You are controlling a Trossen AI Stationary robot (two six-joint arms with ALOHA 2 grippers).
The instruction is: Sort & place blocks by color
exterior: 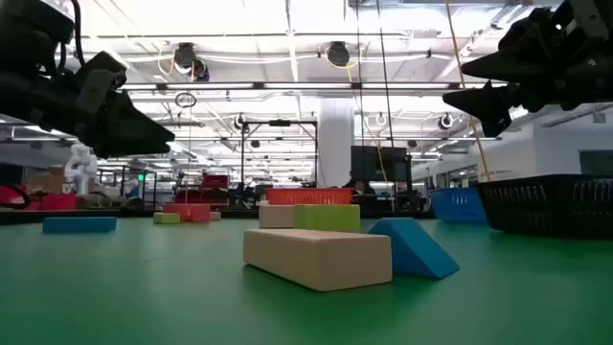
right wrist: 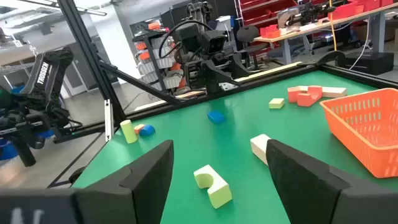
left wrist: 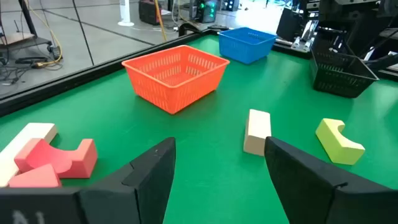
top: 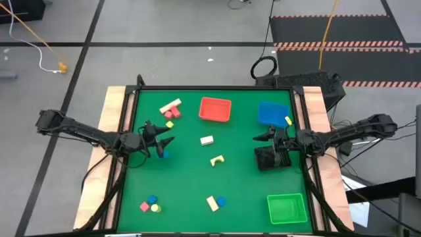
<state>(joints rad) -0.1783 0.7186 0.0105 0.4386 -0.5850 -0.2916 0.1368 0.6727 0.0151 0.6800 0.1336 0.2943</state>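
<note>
On the left of the green bench point(top: 191, 191), the left claw point(top: 164, 146) hangs above the surface with its fingers apart and nothing between them; a small blue block point(top: 164, 155) lies just beside it. Near the back left sit a pale wooden bar with red blocks point(top: 171, 108) and a small yellow-green block point(top: 170, 124) close to them. At the front left, a red, a blue and a yellow-green block point(top: 150, 204) huddle together.

In the middle, the red basket point(top: 215, 109) stands toward the back. In front of it lies a pale block point(top: 207, 139), then a yellow-green arch point(top: 217, 160), and nearer the front a pale bar touching a blue block point(top: 215, 203).

To the right, the blue basket point(top: 272, 113) stands at the back. The right claw point(top: 264, 137) hovers just in front of it, fingers spread and empty, over the black basket point(top: 270, 159). The green basket point(top: 287, 209) sits at the front right corner.
</note>
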